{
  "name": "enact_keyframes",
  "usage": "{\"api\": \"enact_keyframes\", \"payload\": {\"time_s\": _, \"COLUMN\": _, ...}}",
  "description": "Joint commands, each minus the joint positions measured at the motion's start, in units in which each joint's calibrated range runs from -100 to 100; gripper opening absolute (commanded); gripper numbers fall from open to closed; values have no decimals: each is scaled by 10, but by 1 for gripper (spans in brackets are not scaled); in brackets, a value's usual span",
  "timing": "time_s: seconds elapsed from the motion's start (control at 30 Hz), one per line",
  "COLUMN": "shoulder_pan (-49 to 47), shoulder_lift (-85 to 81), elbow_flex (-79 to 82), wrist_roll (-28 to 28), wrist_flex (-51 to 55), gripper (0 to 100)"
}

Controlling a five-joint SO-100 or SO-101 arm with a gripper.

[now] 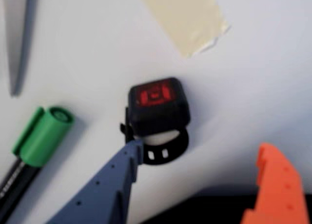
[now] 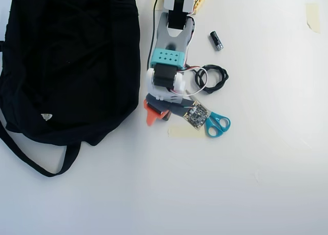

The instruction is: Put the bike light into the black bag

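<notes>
In the wrist view the bike light (image 1: 158,114) lies at frame centre on the white table (image 1: 253,77), red lens up, strap ring toward the bottom. The gripper (image 1: 200,158) stands open: blue finger (image 1: 109,185) is above the strap's left, orange finger (image 1: 275,185) well right

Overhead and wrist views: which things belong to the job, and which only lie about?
For the job:
bike light
black bag
tool

Lying about:
scissors
coiled cable
small cylinder
green-capped marker
tape piece
</notes>
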Motion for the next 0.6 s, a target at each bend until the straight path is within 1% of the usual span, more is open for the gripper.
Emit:
{"api": "enact_keyframes", "payload": {"time_s": 0.0, "shoulder_pan": 17, "shoulder_lift": -6, "elbow_flex": -3, "wrist_roll": 15, "wrist_flex": -2, "gripper": 30}}
{"api": "enact_keyframes", "payload": {"time_s": 0.2, "shoulder_pan": 27, "shoulder_lift": -5, "elbow_flex": -1, "wrist_roll": 26, "wrist_flex": -2, "gripper": 30}}
{"api": "enact_keyframes", "payload": {"time_s": 0.43, "shoulder_pan": 22, "shoulder_lift": -6, "elbow_flex": 42, "wrist_roll": 30, "wrist_flex": -58, "gripper": 30}}
{"api": "enact_keyframes", "payload": {"time_s": 0.57, "shoulder_pan": 20, "shoulder_lift": -6, "elbow_flex": 42, "wrist_roll": 30, "wrist_flex": -66, "gripper": 30}}
